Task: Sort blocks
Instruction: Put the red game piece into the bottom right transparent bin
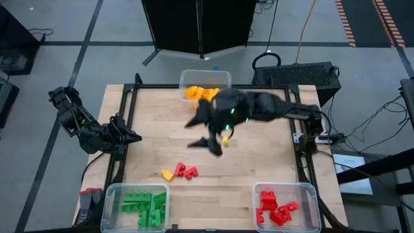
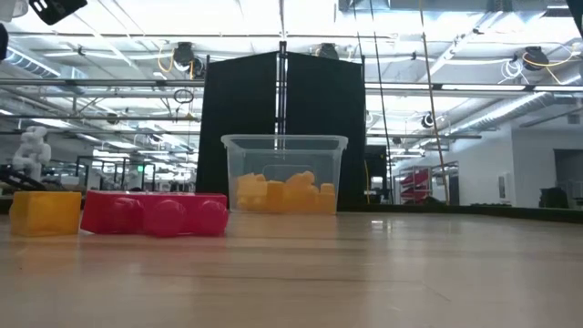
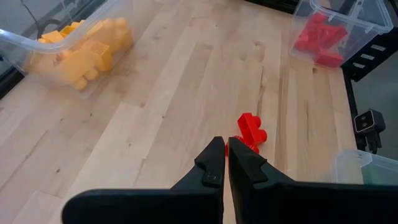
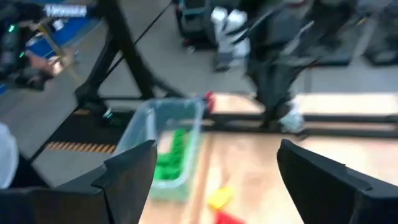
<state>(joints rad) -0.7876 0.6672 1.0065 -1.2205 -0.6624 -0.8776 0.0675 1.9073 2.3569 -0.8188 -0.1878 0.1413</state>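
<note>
Loose blocks lie nearest on the pale wood-plank table (image 1: 259, 162): one translucent yellow-orange brick (image 2: 45, 212) beside two studded glossy red bricks (image 2: 153, 214), between the near bins. Sorted blocks sit in clear rectangular plastic bins: green bin (image 1: 136, 206) near-left, red bin (image 1: 284, 206) near-right, yellow bin (image 1: 205, 86) at the far edge. Right gripper (image 1: 210, 133) is above mid-table, fingers spread wide, nothing between them. Left gripper (image 1: 132, 136) is parked at the table's left edge, fingers pressed together, empty
</note>
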